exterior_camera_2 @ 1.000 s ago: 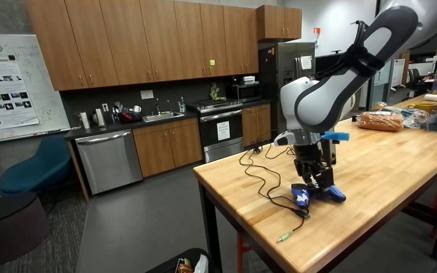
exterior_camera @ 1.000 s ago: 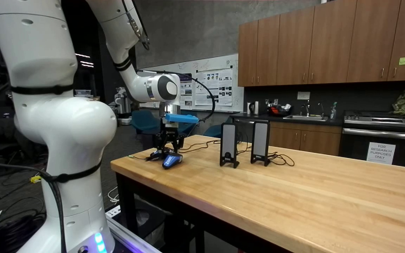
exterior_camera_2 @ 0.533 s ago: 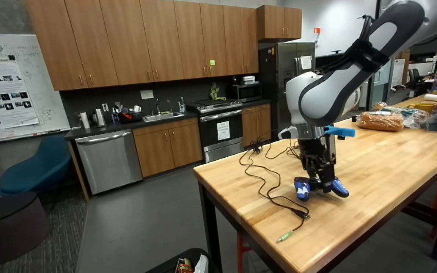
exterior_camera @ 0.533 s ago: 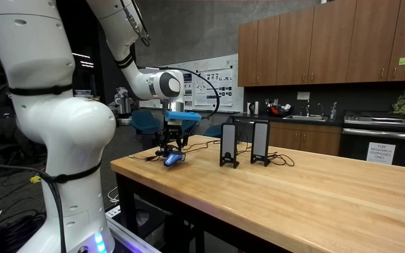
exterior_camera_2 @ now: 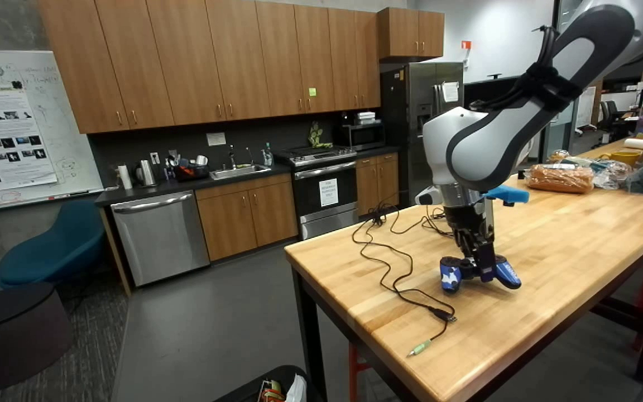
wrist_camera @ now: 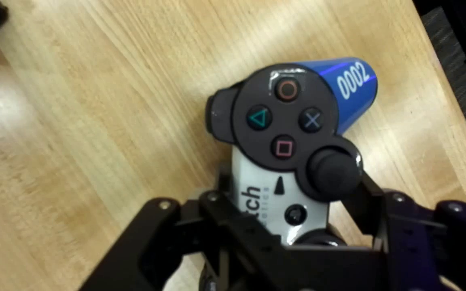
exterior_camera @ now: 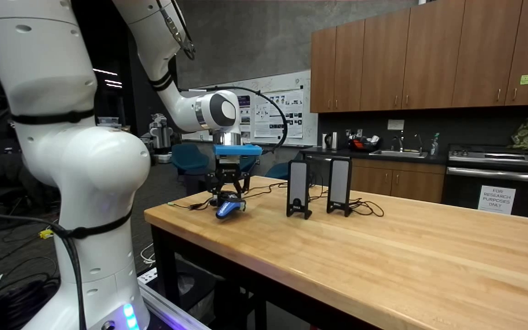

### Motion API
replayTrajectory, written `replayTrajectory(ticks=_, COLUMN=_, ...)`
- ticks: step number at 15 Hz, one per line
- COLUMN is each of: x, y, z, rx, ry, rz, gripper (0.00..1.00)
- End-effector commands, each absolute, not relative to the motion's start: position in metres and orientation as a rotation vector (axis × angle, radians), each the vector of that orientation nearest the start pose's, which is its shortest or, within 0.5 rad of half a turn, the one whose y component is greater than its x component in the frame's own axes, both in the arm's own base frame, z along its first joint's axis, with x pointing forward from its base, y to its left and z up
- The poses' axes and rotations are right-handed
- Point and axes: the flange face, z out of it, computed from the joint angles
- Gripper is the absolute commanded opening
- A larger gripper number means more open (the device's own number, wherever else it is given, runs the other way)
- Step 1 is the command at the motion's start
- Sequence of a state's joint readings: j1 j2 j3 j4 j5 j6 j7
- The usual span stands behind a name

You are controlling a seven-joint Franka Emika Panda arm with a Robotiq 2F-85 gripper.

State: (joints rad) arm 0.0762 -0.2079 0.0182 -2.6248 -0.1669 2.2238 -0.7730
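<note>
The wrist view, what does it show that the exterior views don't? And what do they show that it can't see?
Only the wrist view clearly shows the round black buttons with their green triangle, pink square, blue X and orange circle.

Only the exterior views show the brown wooden wall cabinets, the shiny metal sink and the slim pale-green plug.

All of them show the blue-handled game controller, the black metal gripper clasping it, and the pale wooden table.

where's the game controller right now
In an exterior view, the blue game controller is in the gripper, right of centre, over the wooden table, just up and right of the black plug.
</note>
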Motion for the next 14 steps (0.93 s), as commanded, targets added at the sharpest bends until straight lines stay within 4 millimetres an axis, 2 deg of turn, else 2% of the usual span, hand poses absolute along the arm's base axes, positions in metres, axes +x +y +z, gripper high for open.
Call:
replayTrajectory(ticks=1, x=0.39, y=0.021, z=0.312, rx=-2.906, ry=-1.379, rz=0.361, gripper=0.41)
replayTrajectory(ticks=14, x=0.383, y=-0.022, z=0.322, rx=-3.07, ry=-0.981, rz=0.303, gripper=0.41)
